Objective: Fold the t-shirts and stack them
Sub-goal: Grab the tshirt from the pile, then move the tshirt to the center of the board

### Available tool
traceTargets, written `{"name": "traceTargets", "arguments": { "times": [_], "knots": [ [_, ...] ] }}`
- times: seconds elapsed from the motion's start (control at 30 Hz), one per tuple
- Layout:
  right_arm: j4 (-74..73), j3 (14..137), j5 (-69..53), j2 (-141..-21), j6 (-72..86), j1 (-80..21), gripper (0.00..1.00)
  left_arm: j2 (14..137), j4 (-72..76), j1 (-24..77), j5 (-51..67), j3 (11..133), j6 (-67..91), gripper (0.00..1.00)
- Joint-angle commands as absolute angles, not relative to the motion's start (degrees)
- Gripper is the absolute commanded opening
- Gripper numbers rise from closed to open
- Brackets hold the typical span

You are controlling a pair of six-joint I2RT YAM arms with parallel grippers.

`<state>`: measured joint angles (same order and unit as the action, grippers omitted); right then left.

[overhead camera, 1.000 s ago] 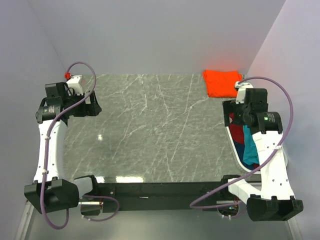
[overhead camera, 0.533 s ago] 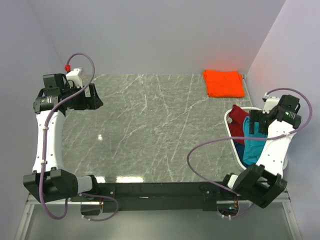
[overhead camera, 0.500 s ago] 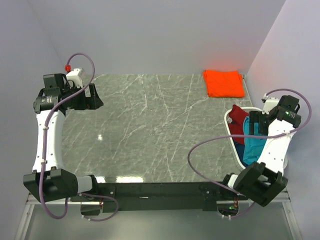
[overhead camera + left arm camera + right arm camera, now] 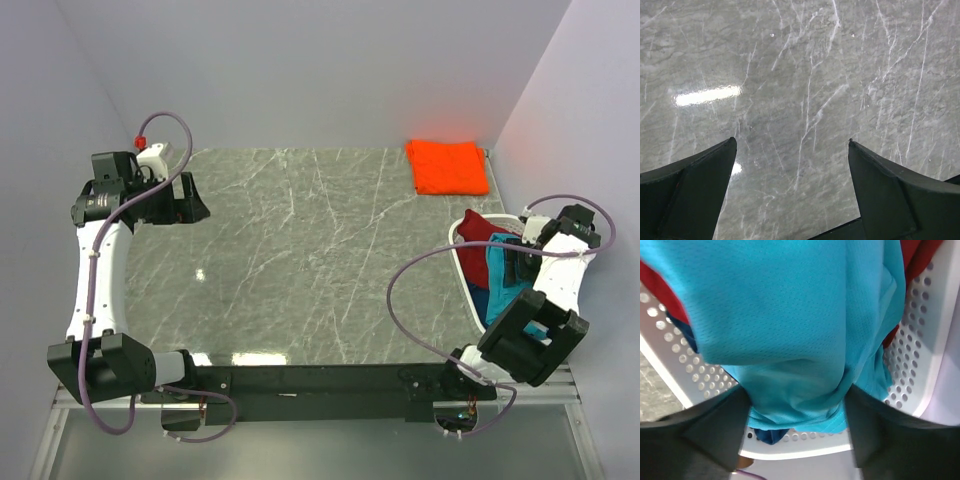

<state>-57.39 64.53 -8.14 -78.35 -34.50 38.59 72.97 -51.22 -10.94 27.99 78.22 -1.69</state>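
A folded bright orange t-shirt (image 4: 447,167) lies at the table's far right corner. The teal t-shirt (image 4: 503,283) is bunched in the white basket (image 4: 461,258) at the right, on top of a dark red one (image 4: 478,238). My right gripper (image 4: 514,266) reaches down into the basket. In the right wrist view its jaws (image 4: 797,397) stand open on either side of a bulge of teal cloth (image 4: 790,315), both fingers against it. Dark red cloth (image 4: 917,260) and a blue scrap (image 4: 767,434) show around it. My left gripper (image 4: 190,206) hangs open over bare marble (image 4: 792,142).
The basket's perforated white wall (image 4: 920,365) closes in tightly round the right gripper. The grey marble table (image 4: 300,260) stretches between the arms. Purple cables loop from both wrists. Walls stand close at the left and right.
The right arm has swung outward and dipped into the basket, its jaws now narrowing around teal cloth. The left arm has shifted only slightly.
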Motion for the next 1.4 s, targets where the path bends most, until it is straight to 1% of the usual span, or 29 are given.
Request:
{"name": "traceTargets", "arguments": {
  "times": [0.0, 0.03, 0.1, 0.13, 0.2, 0.23, 0.37, 0.4, 0.43, 0.53, 0.57, 0.63, 0.67, 0.7, 0.73, 0.77, 0.83, 0.9, 1.03, 1.1, 1.17, 1.2, 1.23, 1.27, 1.3, 1.33, 1.37],
  "knots": [
    [-55.5, 64.6, -6.5, -78.9, -36.4, 39.9, 0.68, 71.7, -49.1, -10.9, 30.0, 77.8, -1.4, 0.99],
    [-55.7, 64.7, -6.2, -79.2, -36.6, 40.3, 0.53, 71.8, -48.7, -11.0, 30.1, 77.6, -1.3, 0.99],
    [-55.6, 64.9, -5.3, -79.0, -37.2, 40.9, 0.41, 71.8, -48.3, -10.9, 30.6, 77.1, -1.0, 0.99],
    [-55.9, 65.0, -4.9, -78.9, -37.4, 41.2, 0.25, 71.7, -47.9, -10.9, 30.9, 76.8, -0.9, 0.99],
    [-56.9, 66.6, -5.2, -78.4, -37.9, 42.1, 0.07, 71.6, -47.3, -10.9, 31.3, 76.2, -0.4, 0.99],
    [-58.8, 67.6, -5.7, -78.1, -38.0, 42.3, 0.00, 71.5, -46.9, -10.9, 31.5, 76.0, -0.4, 0.99],
    [-65.1, 77.6, -11.9, -74.9, -39.0, 42.3, 0.00, 71.0, -46.1, -11.0, 31.6, 75.4, -0.4, 0.99],
    [-66.3, 80.0, -15.3, -73.8, -39.0, 42.1, 0.00, 70.9, -45.9, -10.9, 31.8, 75.4, -0.4, 0.99],
    [-68.5, 84.9, -16.8, -73.6, -38.6, 41.8, 0.00, 70.8, -45.9, -11.0, 32.3, 75.3, -0.4, 1.00],
    [-73.4, 93.7, -23.1, -73.7, -37.1, 39.6, 0.00, 70.6, -45.4, -11.0, 33.3, 75.1, -0.4, 0.99],
    [-74.3, 99.4, -24.5, -74.0, -35.8, 38.6, 0.00, 70.6, -45.5, -10.8, 33.7, 75.1, -0.4, 0.99],
    [-76.7, 107.7, -28.1, -74.8, -34.6, 34.1, 0.00, 70.6, -45.9, -10.9, 34.3, 75.0, -0.4, 0.99],
    [-76.6, 109.8, -28.6, -75.0, -32.0, 31.8, 0.00, 70.5, -45.9, -11.0, 34.2, 74.7, -0.4, 0.99],
    [-75.8, 111.7, -29.0, -75.0, -31.2, 27.0, 0.00, 70.5, -45.5, -10.9, 33.9, 74.5, -0.4, 0.99],
    [-74.7, 114.7, -28.8, -75.0, -30.0, 23.6, 0.00, 70.4, -45.4, -10.9, 33.7, 74.4, 1.8, 0.99],
    [-73.3, 115.8, -26.8, -74.8, -26.8, 20.6, 0.00, 70.2, -45.2, -11.0, 33.7, 74.1, 1.9, 0.99],
    [-70.5, 120.5, -27.2, -75.6, -24.6, 13.3, 0.00, 70.2, -45.4, -10.9, 34.2, 73.9, 1.9, 0.99],
    [-68.4, 124.2, -28.9, -77.8, -19.8, 10.1, 0.00, 70.6, -45.7, -10.9, 34.7, 74.3, 2.1, 0.99],
    [-63.0, 136.5, -32.4, -82.8, -12.8, 2.7, 0.00, 70.2, -45.5, -11.0, 34.8, 74.4, 2.2, 0.99],
    [-57.9, 137.6, -37.1, -83.7, -8.4, -1.4, 0.00, 69.6, -44.9, -11.0, 34.3, 74.4, 2.5, 0.99],
    [-54.9, 134.5, -37.8, -82.8, -6.5, -5.4, 0.00, 69.2, -44.2, -11.1, 33.7, 74.5, 3.0, 0.99],
    [-53.4, 132.3, -37.2, -81.7, -6.5, -6.4, 0.00, 69.0, -44.2, -11.0, 33.8, 74.7, 2.8, 0.99],
    [-53.3, 126.4, -36.9, -81.2, -6.9, -6.8, 0.00, 69.0, -44.5, -11.0, 34.0, 74.9, 2.1, 0.99],
    [-53.4, 123.0, -36.6, -80.8, -9.0, -7.0, 0.02, 69.1, -45.1, -11.0, 34.1, 75.1, 1.4, 0.99],
    [-54.2, 119.1, -36.1, -80.2, -10.4, -7.0, 0.21, 69.1, -45.4, -11.1, 34.4, 75.1, 0.6, 0.99],
    [-54.7, 111.1, -34.6, -80.1, -12.2, -6.9, 0.38, 69.0, -45.5, -11.0, 33.8, 75.0, -2.0, 0.99],
    [-55.3, 107.3, -33.8, -80.1, -15.6, -7.1, 0.56, 68.7, -45.4, -11.0, 33.5, 74.2, -2.9, 0.99]
  ]
}}
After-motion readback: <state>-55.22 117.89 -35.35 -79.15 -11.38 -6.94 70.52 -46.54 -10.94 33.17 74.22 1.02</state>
